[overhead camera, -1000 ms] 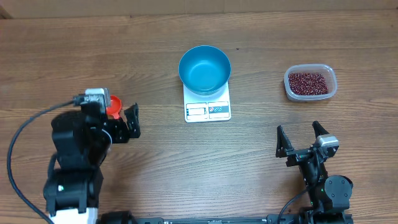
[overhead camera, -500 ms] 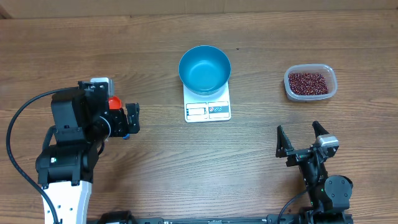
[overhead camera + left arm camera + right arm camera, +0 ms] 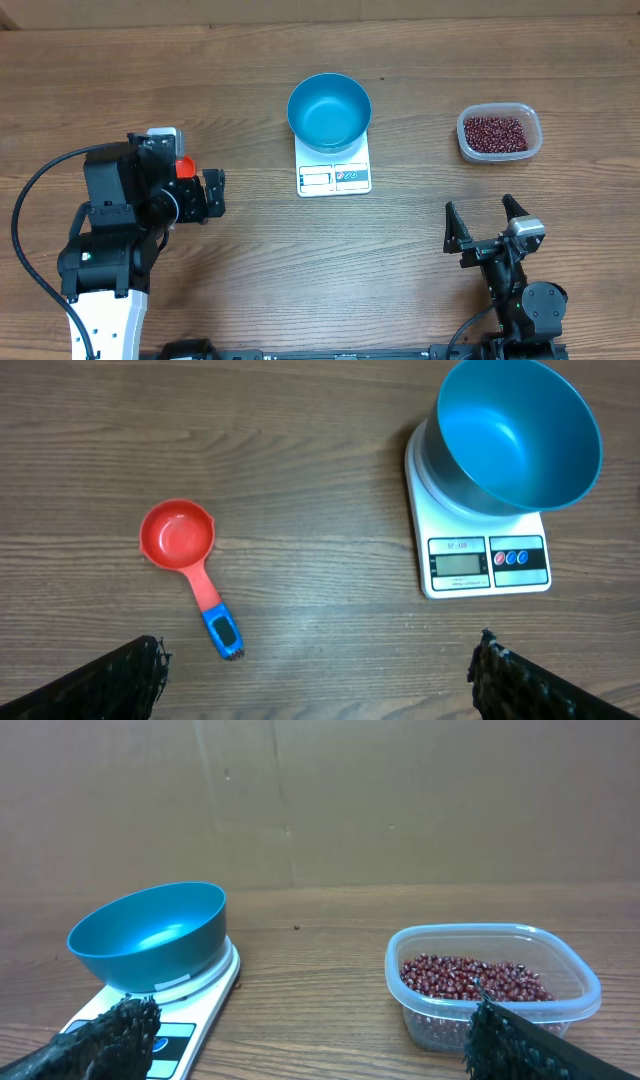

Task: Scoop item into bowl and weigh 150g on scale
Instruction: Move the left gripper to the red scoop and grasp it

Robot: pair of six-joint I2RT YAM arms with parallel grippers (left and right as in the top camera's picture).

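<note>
The wooden counter [image 3: 300, 290] is carrying everything. The left claw [image 3: 214, 194], jaws spread wide and gripping nothing, is hovering over the left side and looking down on the red scoop [image 3: 180, 538], probably to line up on its blue-tipped handle. The right claw [image 3: 482, 222] is sitting near right, likewise gaping and empty. The blue bowl [image 3: 329, 110] is resting on the white scale [image 3: 335, 177] at far centre, ready for weighing. The clear tub [image 3: 536, 140], far right, is holding the beans [image 3: 495, 131]; none are lying in the bowl.
</note>
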